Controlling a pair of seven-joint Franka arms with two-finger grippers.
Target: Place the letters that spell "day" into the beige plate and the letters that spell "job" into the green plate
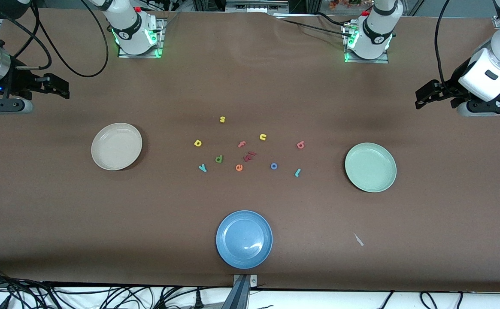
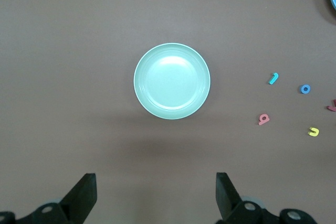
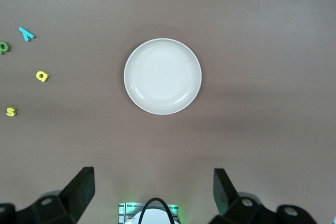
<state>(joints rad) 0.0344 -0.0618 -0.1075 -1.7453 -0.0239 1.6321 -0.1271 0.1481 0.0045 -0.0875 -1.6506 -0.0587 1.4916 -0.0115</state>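
Front view: nothing placed yet. I take the cluster's centre as my clock hub, 12 o'clock toward the robots' bases. Beige plate at 9 o'clock, green plate at 3, blue plate at 6; all three are bare. Yellow "a", green "d" and teal "y" sit at 8 to 9 o'clock, toward the beige plate. Pink "b", blue "o" and teal "j" sit at 3 to 4 o'clock, toward the green plate. Decoys are in between: yellow "s", yellow "n", pink "f", orange "e". Right gripper hangs above the table's right-arm end, left gripper above the left-arm end; both wait.

Left wrist view: left gripper's fingers spread wide, holding nothing, green plate ahead.

Right wrist view: right gripper's fingers likewise spread and empty, beige plate ahead.

Risks, as I judge them: look-alikes. Both "y" and "j" are teal, "f" and "b" pink, "a", "s" and "n" yellow, so a wrong pick is easy. The letters are tiny and flat, so I expect pinches to slip or nudge neighbours, especially "d" beside "y".
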